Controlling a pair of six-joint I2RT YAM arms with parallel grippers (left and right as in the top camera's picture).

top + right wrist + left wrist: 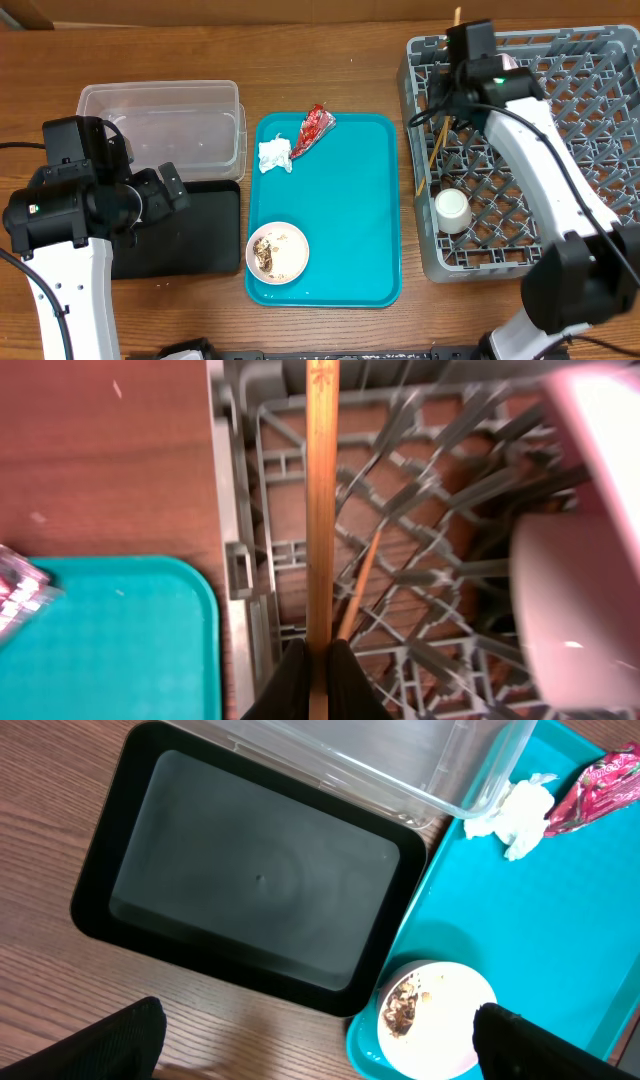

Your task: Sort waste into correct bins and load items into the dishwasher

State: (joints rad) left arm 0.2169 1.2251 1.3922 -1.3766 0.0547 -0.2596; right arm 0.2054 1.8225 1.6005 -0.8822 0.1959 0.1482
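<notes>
My right gripper (pixel 450 92) (pixel 320 660) is shut on a wooden chopstick (pixel 322 480) and holds it over the left part of the grey dish rack (pixel 590 110) (pixel 430 450). A second chopstick (pixel 433 155) (pixel 360 585) lies slanted in the rack. A small white cup (pixel 452 210) stands in the rack's front left. My left gripper (pixel 170 190) (pixel 320 1050) is open and empty over the black tray (pixel 190 240) (pixel 250 890). The white bowl (pixel 278 250) (pixel 435 1015) holds brown scraps. The tissue (pixel 274 155) (pixel 520 812) and red wrapper (pixel 315 128) (pixel 600 790) lie on the teal tray. The clear tub (pixel 165 125) (pixel 400 760) stands behind the black tray.
The teal tray (pixel 350 220) (pixel 560 930) lies between the bins and the rack. A blurred pale rounded item (pixel 590 510) sits in the rack at the right of the right wrist view; I cannot tell what it is. The rack's wall (pixel 235 560) stands beside the held chopstick.
</notes>
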